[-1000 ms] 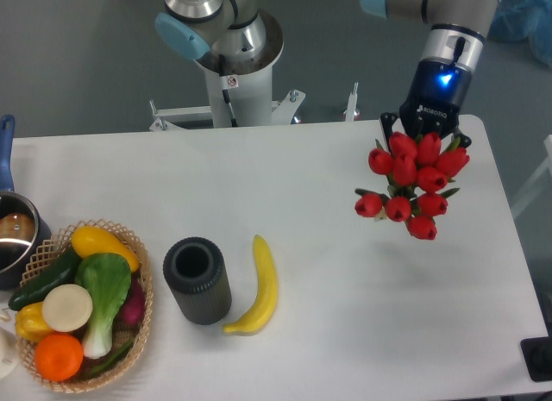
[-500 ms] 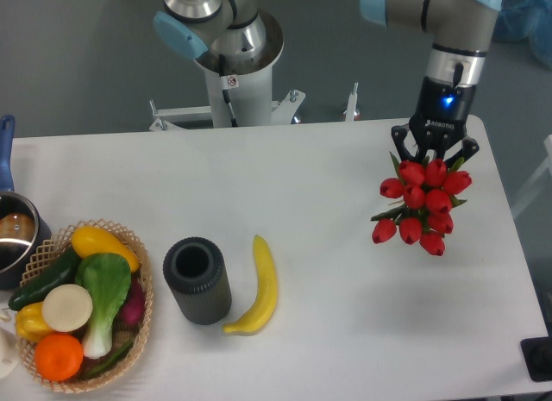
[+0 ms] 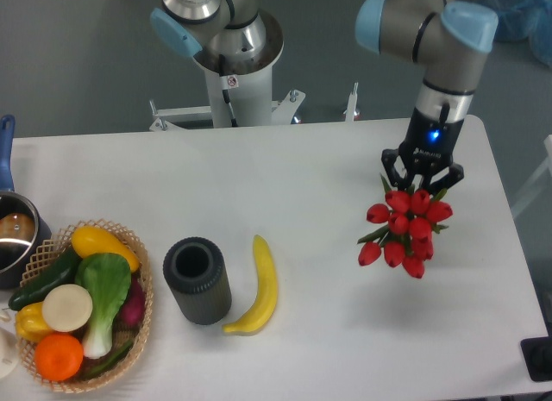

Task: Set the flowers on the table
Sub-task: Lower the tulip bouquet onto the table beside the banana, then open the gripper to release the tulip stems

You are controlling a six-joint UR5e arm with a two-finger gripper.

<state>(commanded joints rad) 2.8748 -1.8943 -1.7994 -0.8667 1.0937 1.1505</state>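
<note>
Red flowers [image 3: 401, 233] clamped in the hand [image 3: 422, 180], blooms hanging below it over the right part of the white surface [image 3: 319, 332].

Arm bent over right side, wrist tilted, pincer [image 3: 422, 184] pointing down, fingers clamped.

The flowers [image 3: 402, 231] are a bunch of about 9 red tulips with green leaves, heads pointing toward the camera, held in the pincer [image 3: 422, 178] over the table's right side, nearer its far edge. The table [image 3: 328, 332] is a large, plain white rectangle.
</note>
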